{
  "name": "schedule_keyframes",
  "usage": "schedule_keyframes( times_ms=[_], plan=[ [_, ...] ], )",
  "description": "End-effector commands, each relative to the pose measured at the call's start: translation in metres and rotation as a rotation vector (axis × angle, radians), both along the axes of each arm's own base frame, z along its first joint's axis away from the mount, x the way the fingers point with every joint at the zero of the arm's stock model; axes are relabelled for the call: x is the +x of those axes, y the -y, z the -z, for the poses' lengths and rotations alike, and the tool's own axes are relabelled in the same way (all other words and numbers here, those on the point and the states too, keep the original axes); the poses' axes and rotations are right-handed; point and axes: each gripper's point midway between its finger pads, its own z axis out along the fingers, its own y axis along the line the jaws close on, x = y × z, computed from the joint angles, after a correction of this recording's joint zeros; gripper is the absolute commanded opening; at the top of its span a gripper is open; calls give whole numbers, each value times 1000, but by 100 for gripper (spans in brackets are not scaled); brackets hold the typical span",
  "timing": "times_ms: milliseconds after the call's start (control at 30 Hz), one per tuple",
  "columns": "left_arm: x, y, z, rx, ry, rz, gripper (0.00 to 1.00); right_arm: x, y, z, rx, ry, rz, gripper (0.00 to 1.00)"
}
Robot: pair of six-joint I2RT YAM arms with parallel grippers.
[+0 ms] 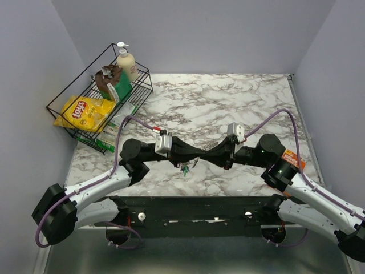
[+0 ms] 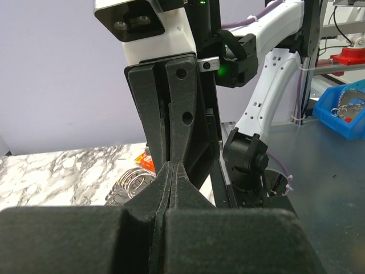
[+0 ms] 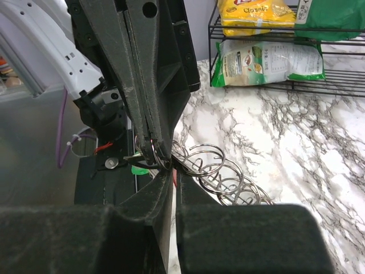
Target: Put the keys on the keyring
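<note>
The left gripper (image 1: 200, 152) and the right gripper (image 1: 207, 154) meet nose to nose high over the grey-veined white marble-patterned table (image 1: 228, 103), both built of matte black ribbed plastic tapering to blunt wedges. The left fingers (image 3: 137, 85) are pressed flat together with no gap, and a loop of the keyring (image 3: 217, 171) is caught at their tips. The keyring is thin bright steel wire, and from the right wrist it reads as a stack of overlapping round coils trailing down from the tips towards the tabletop. The right fingers (image 2: 168, 114) stand drawn in to a narrow slit. They seem to nip the same wire where it crosses their tips, with a red sliver in the gap, though the crowded close view leaves that grip uncertain. The keys (image 1: 184, 169) dangle just below the meeting point, and a small green plastic head is the clearest of them. A flat orange piece (image 1: 292, 158) lies by the right arm. At the far left a black wire basket (image 1: 77, 75) holds a glossy yellow chip bag (image 1: 82, 111) and a cream pump bottle (image 1: 126, 61).
</note>
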Motion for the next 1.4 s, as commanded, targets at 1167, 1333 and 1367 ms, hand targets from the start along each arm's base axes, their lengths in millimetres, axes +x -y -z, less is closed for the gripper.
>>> schedule_keyframes(
  times_ms=[1167,1333,1367],
  plan=[
    [47,44,56,135,-68,-53,0,47,70,14,119,0,516,80],
    [52,57,76,143,-141,-20,0,52,76,17,121,-13,560,81],
    [56,58,78,140,-149,-40,0,53,76,18,119,-16,563,81]
  ],
)
